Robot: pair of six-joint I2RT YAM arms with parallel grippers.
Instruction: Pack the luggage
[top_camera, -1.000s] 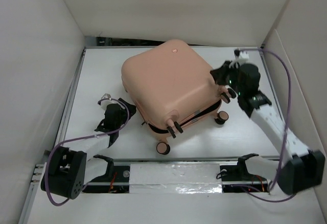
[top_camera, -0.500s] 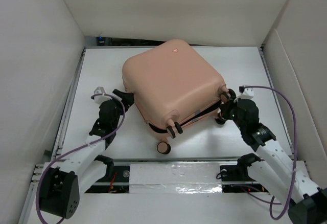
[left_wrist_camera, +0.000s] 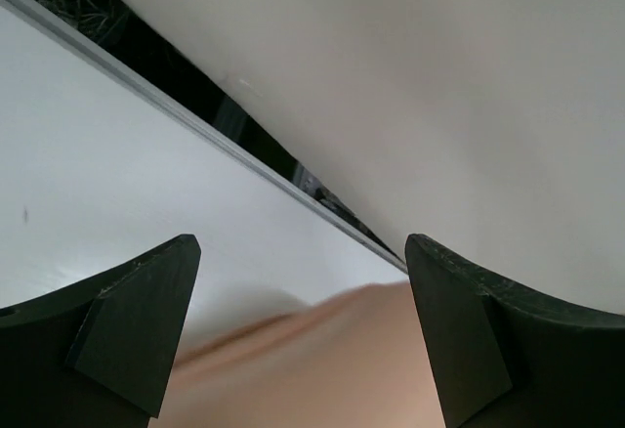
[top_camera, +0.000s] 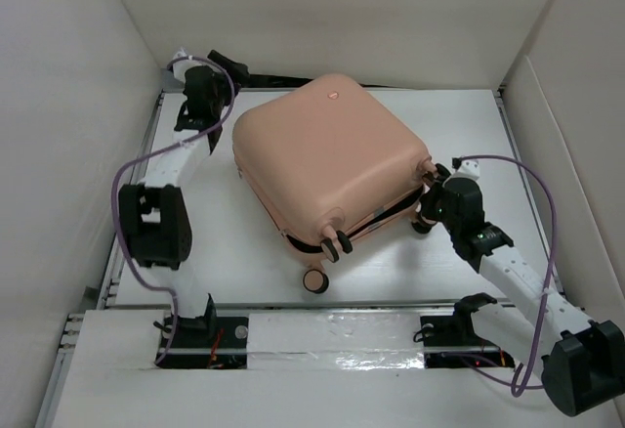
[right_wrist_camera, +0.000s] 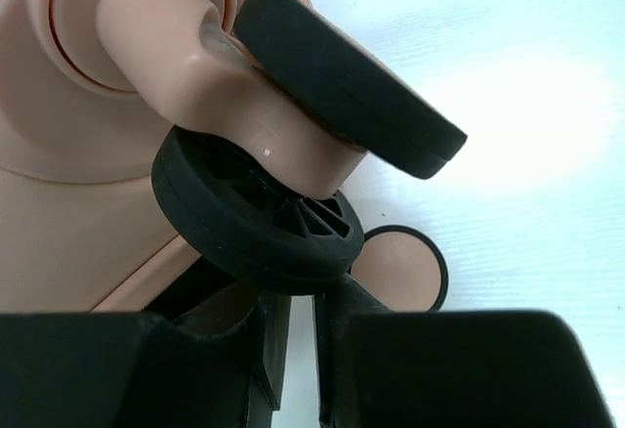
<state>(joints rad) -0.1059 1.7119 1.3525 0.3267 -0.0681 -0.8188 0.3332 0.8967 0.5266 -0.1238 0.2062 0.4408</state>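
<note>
The luggage is a peach-pink hard-shell suitcase lying flat mid-table, lid down, with a dark gap along its near right edge. My left gripper is at the far left corner, just beyond the suitcase's far left edge; in the left wrist view it is open and empty, with the peach shell below it. My right gripper is at the suitcase's right corner. In the right wrist view it is shut with nothing between the fingers, right under a black caster wheel.
White walls enclose the table on three sides, with a metal rail along the far edge. More caster wheels stick out at the near side and near right. The left arm's purple cable loops by the left wall.
My left arm swung from the suitcase's near left side up to the far left corner. My right arm came down from the far right to the right corner wheels, then held.
</note>
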